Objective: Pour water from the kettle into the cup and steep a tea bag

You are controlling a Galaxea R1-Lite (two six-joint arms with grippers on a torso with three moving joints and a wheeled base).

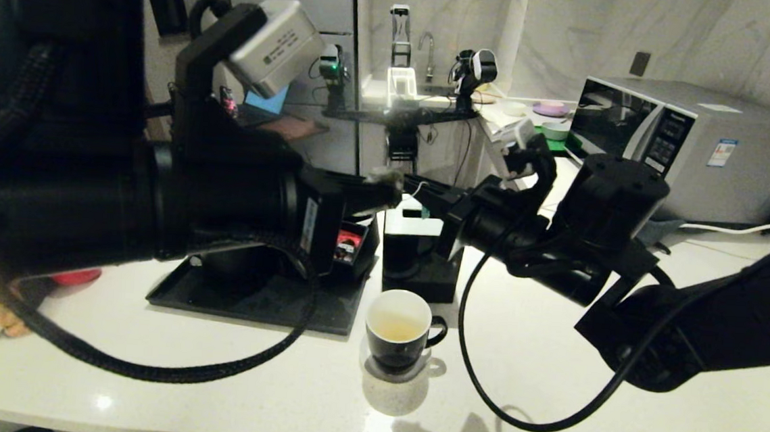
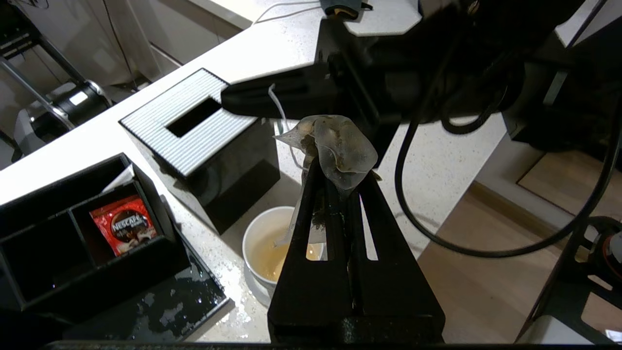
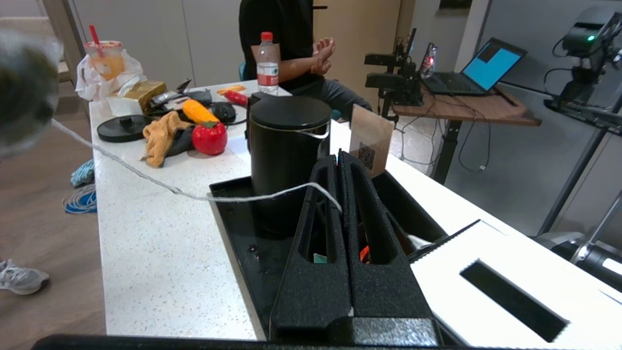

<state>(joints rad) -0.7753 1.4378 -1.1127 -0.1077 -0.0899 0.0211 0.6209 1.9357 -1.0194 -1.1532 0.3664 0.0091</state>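
Above the cup (image 1: 397,327) on the table (image 1: 211,380), our left claw (image 2: 340,170) is clamped on the tea bag (image 2: 340,150), while our right claw (image 3: 338,160) is pinched together on its string (image 3: 160,184). Yellowish water (image 2: 277,255) sits in the cup, and the kettle (image 3: 287,141) stands on the black tray (image 3: 238,233) behind.

pretty dim indoor light, soft shadow under the cup (image 1: 397,327) on the bench (image 1: 211,380), fisheye bend at edges, near arm blurry

Cup (image 1: 399,329) before box (image 1: 411,245), right of tray (image 1: 250,301); kettle (image 3: 287,146) on tray; tea bag (image 2: 340,150) above cup
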